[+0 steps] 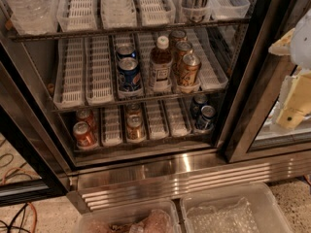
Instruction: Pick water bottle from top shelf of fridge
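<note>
the gripper (293, 101) hangs at the right edge, cream and white parts in front of the dark door frame (260, 81), outside the open fridge (194, 176); whether it is apart or together i cannot tell. nearest, two clear plastic bins (228, 210) sit on the floor below the louvred steel base. further in, the lower racks hold soda cans (129, 74) and a small brown bottle (160, 64), with several lanes bare. furthest, on the top shelf (146, 29), the water bottle (29, 8) stands in the far left lane, well apart from the gripper, up and across the whole opening.
</note>
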Controlling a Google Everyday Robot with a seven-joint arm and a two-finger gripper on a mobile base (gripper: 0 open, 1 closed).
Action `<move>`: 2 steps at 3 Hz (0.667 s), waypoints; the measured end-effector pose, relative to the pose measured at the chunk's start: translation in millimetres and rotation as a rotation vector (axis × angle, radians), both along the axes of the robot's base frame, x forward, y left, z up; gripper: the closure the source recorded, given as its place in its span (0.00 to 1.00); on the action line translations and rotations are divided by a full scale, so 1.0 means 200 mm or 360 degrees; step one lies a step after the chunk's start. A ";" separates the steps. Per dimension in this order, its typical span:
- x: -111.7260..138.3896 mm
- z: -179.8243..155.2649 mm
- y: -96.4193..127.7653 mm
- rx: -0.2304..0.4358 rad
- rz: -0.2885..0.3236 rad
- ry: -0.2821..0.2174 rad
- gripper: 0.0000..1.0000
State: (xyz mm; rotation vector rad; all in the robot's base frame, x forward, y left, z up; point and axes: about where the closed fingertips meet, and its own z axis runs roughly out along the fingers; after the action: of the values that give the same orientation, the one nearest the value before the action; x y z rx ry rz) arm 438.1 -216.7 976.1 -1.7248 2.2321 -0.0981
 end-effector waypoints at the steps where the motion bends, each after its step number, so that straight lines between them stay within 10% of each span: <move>1: 0.00 0.00 0.00 0.0000 0.0000 0.0000 0.00; 2: 0.02 0.02 0.00 0.0045 -0.0016 -0.0027 0.00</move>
State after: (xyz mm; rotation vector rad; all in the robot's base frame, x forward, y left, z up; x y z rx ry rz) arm 442.8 -217.2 980.3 -1.6924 2.2198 -0.0829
